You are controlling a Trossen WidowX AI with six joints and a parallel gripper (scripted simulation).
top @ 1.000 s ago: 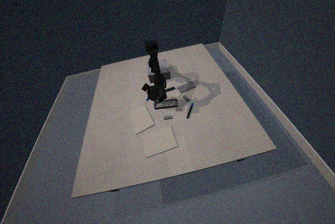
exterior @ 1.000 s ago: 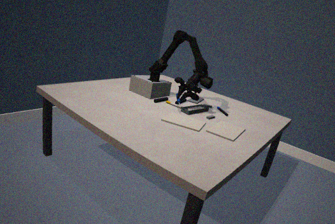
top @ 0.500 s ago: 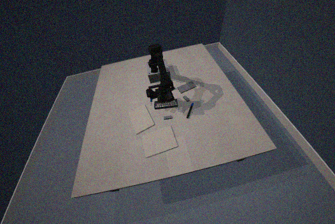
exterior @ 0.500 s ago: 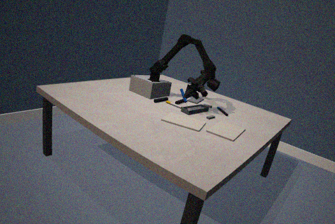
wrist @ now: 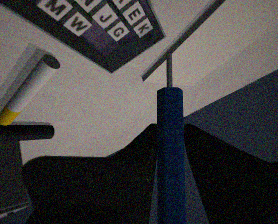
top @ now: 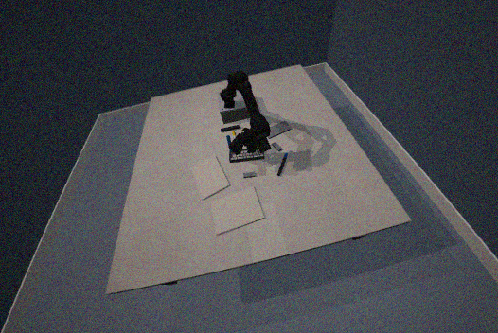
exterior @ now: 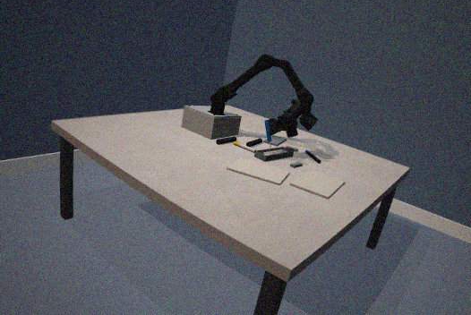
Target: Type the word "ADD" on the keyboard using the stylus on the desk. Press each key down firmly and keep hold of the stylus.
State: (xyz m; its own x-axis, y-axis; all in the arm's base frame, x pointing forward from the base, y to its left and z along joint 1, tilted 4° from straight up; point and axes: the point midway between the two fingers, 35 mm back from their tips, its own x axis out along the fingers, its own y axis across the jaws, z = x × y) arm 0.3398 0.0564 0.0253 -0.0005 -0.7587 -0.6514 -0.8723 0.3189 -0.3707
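My gripper (top: 233,145) (exterior: 269,128) (wrist: 170,129) is shut on the blue stylus (top: 229,141) (exterior: 268,130) (wrist: 170,112). The stylus stands nearly upright in the exterior view, its thin grey tip pointing down. The dark keyboard (top: 246,160) (exterior: 274,155) (wrist: 112,63) lies below the gripper, partly hidden by the arm in the top view. The wrist view shows white keys with M, W, J, G, E and K at the upper left. The tip appears to the right of the keyboard's corner there, seemingly above it and not touching; its exact height cannot be told.
A yellow-and-white marker (top: 234,133) (exterior: 236,143) (wrist: 30,90) and a black cylinder (top: 230,129) (exterior: 226,140) lie near the base box (top: 234,115) (exterior: 197,123). A black pen (top: 282,166) (exterior: 313,157), a small grey block (top: 249,175) (exterior: 295,165) and two flat pale sheets (top: 238,212) (exterior: 260,171) lie around the keyboard.
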